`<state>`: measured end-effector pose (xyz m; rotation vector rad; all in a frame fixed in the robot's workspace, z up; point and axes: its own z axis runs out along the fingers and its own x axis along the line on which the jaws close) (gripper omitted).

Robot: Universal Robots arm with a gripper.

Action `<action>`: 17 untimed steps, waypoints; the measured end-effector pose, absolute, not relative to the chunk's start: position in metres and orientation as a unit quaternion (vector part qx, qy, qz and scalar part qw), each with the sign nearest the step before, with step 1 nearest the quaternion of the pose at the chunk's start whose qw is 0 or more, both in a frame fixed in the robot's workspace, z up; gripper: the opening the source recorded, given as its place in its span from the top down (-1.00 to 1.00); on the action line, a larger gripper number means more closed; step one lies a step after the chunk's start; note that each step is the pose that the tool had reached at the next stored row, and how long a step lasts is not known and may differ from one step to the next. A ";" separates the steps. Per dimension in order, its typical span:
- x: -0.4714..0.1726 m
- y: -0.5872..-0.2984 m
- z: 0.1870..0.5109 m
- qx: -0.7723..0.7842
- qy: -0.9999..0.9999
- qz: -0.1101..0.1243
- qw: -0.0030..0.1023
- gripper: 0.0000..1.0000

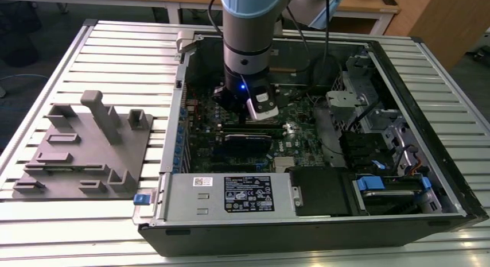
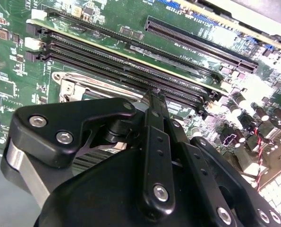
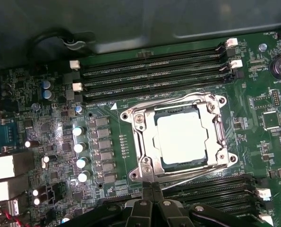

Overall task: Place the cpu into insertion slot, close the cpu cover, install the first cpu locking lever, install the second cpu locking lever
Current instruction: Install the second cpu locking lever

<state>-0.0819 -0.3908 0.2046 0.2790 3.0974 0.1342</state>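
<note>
cpu seated in insertion slot, silver top up | cpu cover closed flat around it | gripper just beside the socket's edge, fingers pinched together, holding nothing | green motherboard, inside open PC case on slatted desk

The exterior view looks down from high and well back over an open computer case on a slatted table. Both wrist views sit close above the green circuit board, sharing its long black card slots.
</note>
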 end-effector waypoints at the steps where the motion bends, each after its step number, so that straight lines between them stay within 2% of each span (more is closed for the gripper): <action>1: -0.082 -0.391 0.204 0.090 0.995 0.045 0.014 0.80; 12: -0.084 -0.391 0.200 0.090 0.995 0.050 0.014 0.80; 17: -0.084 -0.391 0.200 0.090 0.994 0.060 0.013 0.80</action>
